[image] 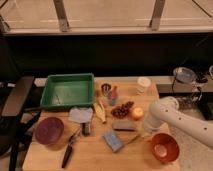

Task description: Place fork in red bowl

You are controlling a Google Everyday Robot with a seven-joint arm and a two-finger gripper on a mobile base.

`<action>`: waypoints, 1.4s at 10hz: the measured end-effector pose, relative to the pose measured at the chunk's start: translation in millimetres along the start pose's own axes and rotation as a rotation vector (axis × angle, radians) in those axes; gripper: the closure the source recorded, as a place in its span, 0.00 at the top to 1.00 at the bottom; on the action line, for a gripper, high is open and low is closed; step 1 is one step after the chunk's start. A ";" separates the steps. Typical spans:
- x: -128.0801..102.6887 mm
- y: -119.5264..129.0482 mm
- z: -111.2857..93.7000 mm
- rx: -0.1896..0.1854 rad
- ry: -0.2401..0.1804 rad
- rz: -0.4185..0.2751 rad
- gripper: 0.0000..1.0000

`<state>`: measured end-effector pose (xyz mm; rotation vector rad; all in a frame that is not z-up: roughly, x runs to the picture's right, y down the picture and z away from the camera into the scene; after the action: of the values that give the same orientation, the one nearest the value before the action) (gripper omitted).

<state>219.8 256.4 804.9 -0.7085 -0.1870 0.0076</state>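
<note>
The red bowl (165, 147) sits at the table's front right corner, glossy orange-red with a paler centre. Just left of it the slim pale fork (132, 139) lies slanted on the wood, its right end running in under my gripper (145, 132). The white arm (172, 116) reaches in from the right and bends down there, so the gripper hangs low over the table and is shut on that end of the fork. The wrist hides most of the fingers.
Near the fork lie a blue sponge (113, 141), a grey block (123, 126), an orange fruit (136, 113) and a brown cluster (122, 109). Further left are a green tray (67, 91), a maroon bowl (49, 130) and a black-handled tool (70, 148). A white cup (143, 84) stands behind.
</note>
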 end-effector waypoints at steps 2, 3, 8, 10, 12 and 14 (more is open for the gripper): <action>4.4 -5.5 -26.9 0.045 -0.010 -0.003 0.00; 3.0 -10.9 -43.8 0.068 -0.015 -0.011 0.00; 31.0 -16.1 -126.1 0.165 -0.051 0.000 0.00; 53.8 4.7 -135.6 0.160 -0.092 0.022 0.00; 76.3 31.9 -137.4 0.141 -0.157 0.076 0.00; 85.4 43.6 -134.3 0.126 -0.193 0.113 0.00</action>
<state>329.5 208.8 691.2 -0.5919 -0.3282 0.1952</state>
